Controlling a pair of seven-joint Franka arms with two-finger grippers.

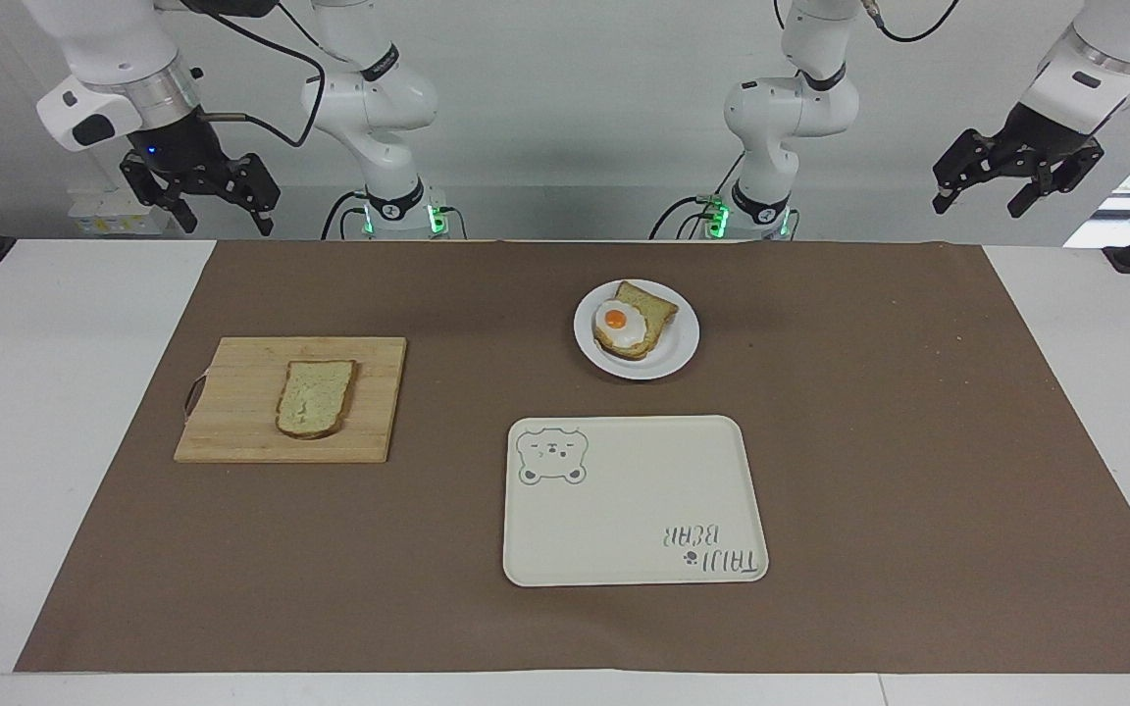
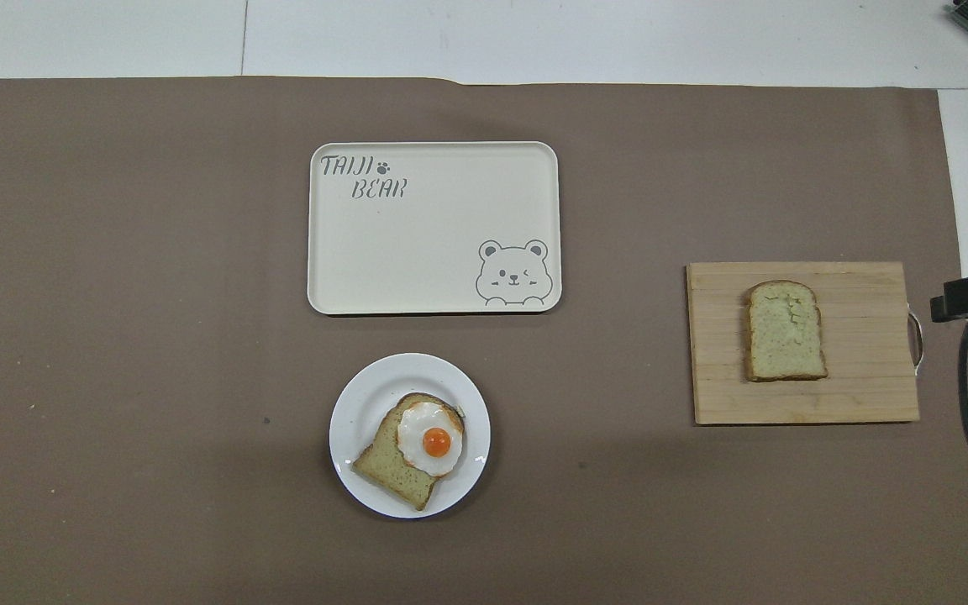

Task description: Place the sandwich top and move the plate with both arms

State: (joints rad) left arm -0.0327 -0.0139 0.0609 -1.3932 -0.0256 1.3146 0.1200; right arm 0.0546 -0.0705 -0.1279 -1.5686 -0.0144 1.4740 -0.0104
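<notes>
Here the bare bread slice [image 1: 316, 397] is lying on the wooden cutting board [image 1: 231, 431] toward the right arm's end of the tabletop [image 1: 65, 441], its long axis running toward and away from the robots. The right tool [image 1: 200, 196] is hanging high near that arm's base, fingers apart and empty, so it is sitting the closer of the two to the slice. The left tool [image 1: 1016, 181] is waiting raised at its own end, also spread and empty. The white plate [image 1: 671, 358], carrying egg-topped bread [image 1: 632, 322], is resting mid-table just nearer the robots than the bear tray [image 1: 624, 520]. Brown mat [image 1: 869, 441] is lying bare between board and plate.
</notes>
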